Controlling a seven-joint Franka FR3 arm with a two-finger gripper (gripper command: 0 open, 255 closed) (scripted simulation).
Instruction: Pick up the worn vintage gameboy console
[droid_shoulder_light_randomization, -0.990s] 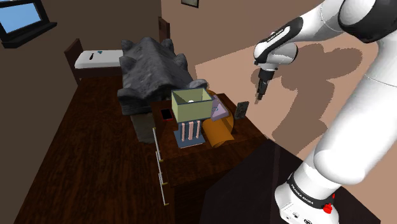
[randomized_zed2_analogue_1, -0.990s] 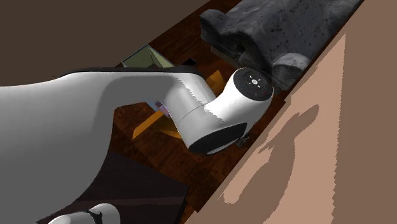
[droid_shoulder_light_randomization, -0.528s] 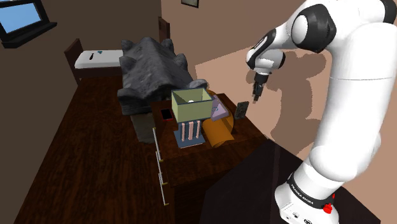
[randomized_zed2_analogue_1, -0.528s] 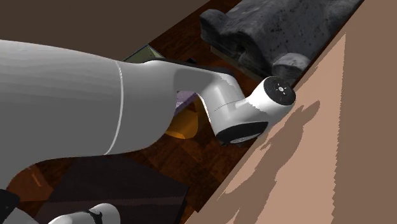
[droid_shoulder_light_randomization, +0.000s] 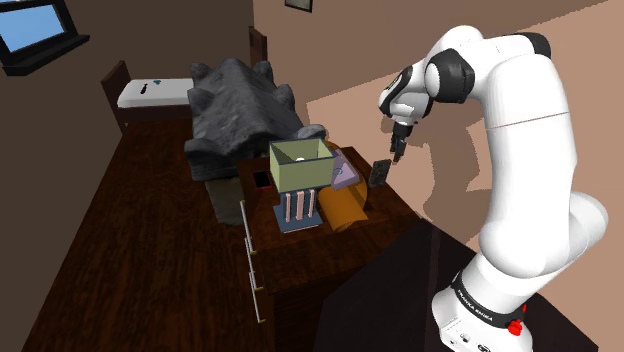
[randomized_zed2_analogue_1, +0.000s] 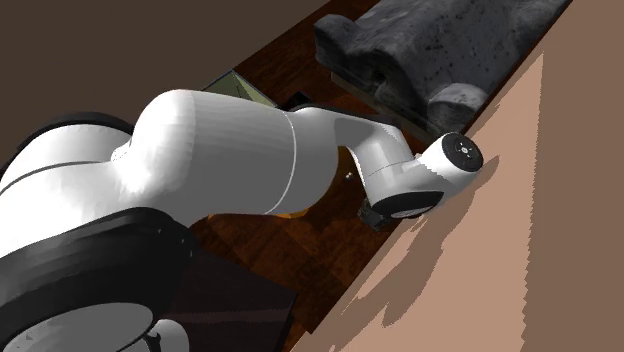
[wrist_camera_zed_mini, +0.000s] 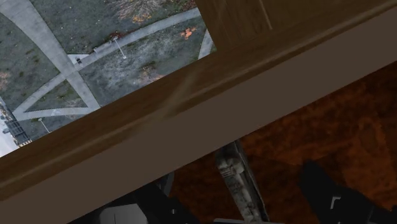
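The gameboy (droid_shoulder_light_randomization: 379, 173) is a small dark worn slab standing upright near the wooden dresser's (droid_shoulder_light_randomization: 300, 250) edge on the shoulder view's right. My black gripper (droid_shoulder_light_randomization: 394, 153) hangs just above it, pointing down, slightly toward the wall. In the wrist view the gameboy (wrist_camera_zed_mini: 233, 170) appears edge-on as a grey mottled strip between my two fingers (wrist_camera_zed_mini: 327, 194). The fingers stand apart and neither touches it, so the gripper (wrist_camera_zed_mini: 235, 197) is open. In the second exterior view the gripper (randomized_zed2_analogue_1: 373, 215) peeks out under the white wrist, close to the pink wall.
A green open box (droid_shoulder_light_randomization: 300, 165), a purple object (droid_shoulder_light_randomization: 346, 176), an orange object (droid_shoulder_light_randomization: 340, 208) and a pink-striped item (droid_shoulder_light_randomization: 298, 208) crowd the dresser beside the gameboy. A dark grey lumpy mass (droid_shoulder_light_randomization: 240, 110) lies behind them. The pink wall (droid_shoulder_light_randomization: 480, 150) stands close by.
The arm has folded up and swung over. The gripper has shifted toward the shoulder view's left, ending just above the gameboy. Nothing on the dresser has moved.
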